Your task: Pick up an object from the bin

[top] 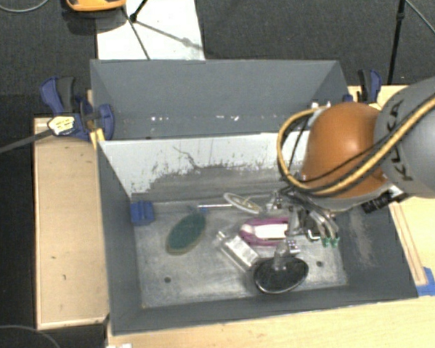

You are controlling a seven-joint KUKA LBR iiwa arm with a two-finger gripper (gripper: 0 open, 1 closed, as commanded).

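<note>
The grey bin holds a few loose things, and the arm leans in from the right. Its end effector hangs low at the front right, just above a flat black disc and beside a purple-and-white piece. I cannot tell whether it is clenched or released. The disc looks stiff, light and slick, so its rim seems the best hold. A green oval pad lies well to the left, with a small blue block beyond it.
</note>
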